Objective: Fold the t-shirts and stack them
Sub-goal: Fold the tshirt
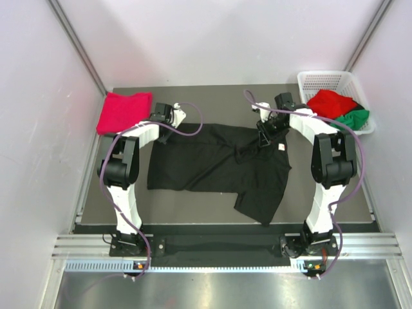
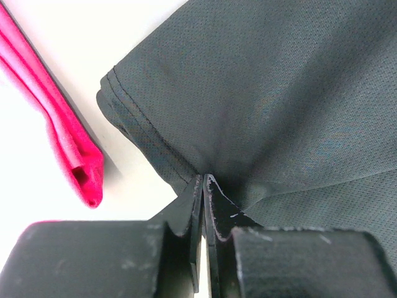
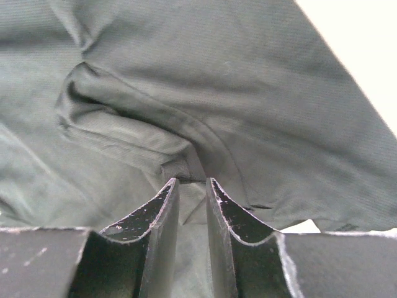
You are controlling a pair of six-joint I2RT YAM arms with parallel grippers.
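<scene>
The black cloth t-shirt (image 1: 219, 170) lies spread but rumpled on the dark grey table mat (image 1: 193, 209) between the two arms, with its near right part skewed toward the near edge. The left gripper (image 2: 203, 181) has its jaws pressed together on the stitched hem at the shirt's far left corner. The right gripper (image 3: 191, 184) has its jaws narrowly apart, above a thick fold of the far right part, with nothing clamped between them. A folded crimson-pink cloth t-shirt (image 1: 123, 111) sits at the far left, just beside the left pinch. A bright red cloth t-shirt (image 1: 330, 102) and a green cloth t-shirt (image 1: 355, 119) lie in the white plastic mesh basket (image 1: 322, 78) at the far right. Risks, as judged: the left hold is a thin fingertip bite and may slip if the cloth is pulled taut; the right gripper is over bunched layers, so a fold could set a crease; a leftward sweep could disturb the pink shirt. Only the overhead view shows the whole layout and the basket. Only the left wrist view shows the hem stitching at the pinch, and only the right wrist view shows the bunching at the jaws
</scene>
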